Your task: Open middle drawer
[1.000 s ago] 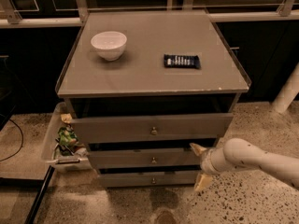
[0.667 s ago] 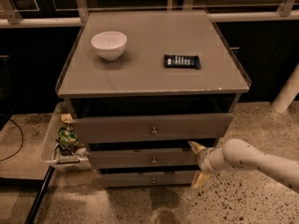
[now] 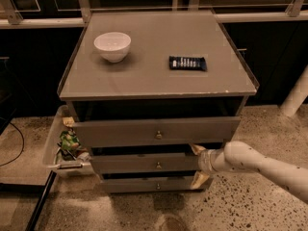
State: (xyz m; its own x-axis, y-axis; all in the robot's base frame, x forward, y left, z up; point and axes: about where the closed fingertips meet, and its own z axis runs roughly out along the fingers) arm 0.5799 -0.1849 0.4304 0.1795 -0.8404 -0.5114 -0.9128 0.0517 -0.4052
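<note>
Closest thing in the shot is the white arm (image 3: pixel 269 165) coming in from the lower right over the speckled floor (image 3: pixel 240 211). Its end effector (image 3: pixel 198 164) sits right at the right-hand end of the middle drawer (image 3: pixel 134 163). The two tan fingers (image 3: pixel 196 149) are spread wide, one poking up just above the drawer front's top edge and the other hanging below its bottom edge, so they kinda straddle that end. It's not clamped on anything as far as I can see, and I honestly can't tell if either finger touches the front.

The middle drawer itself is in the lower centre of the frame, sandwiched between the bottom drawer (image 3: pixel 144 185) and the taller top drawer (image 3: pixel 120 132). Its little brass knob (image 3: pixel 158 165) is left of the end effector, a fair way from the fingers. There's a dark gap showing above the front, but how far out it is, no idea.

At the left side of the bench (image 3: pixel 154 81) there's a pale bin (image 3: pixel 50 143) with some colourful snack packets (image 3: pixel 70 143) in it.

Further back, up on the bench top, a white bowl (image 3: pixel 112 45) sits upper left and a dark flat packet (image 3: pixel 187 62) lies to its right, well apart.
</note>
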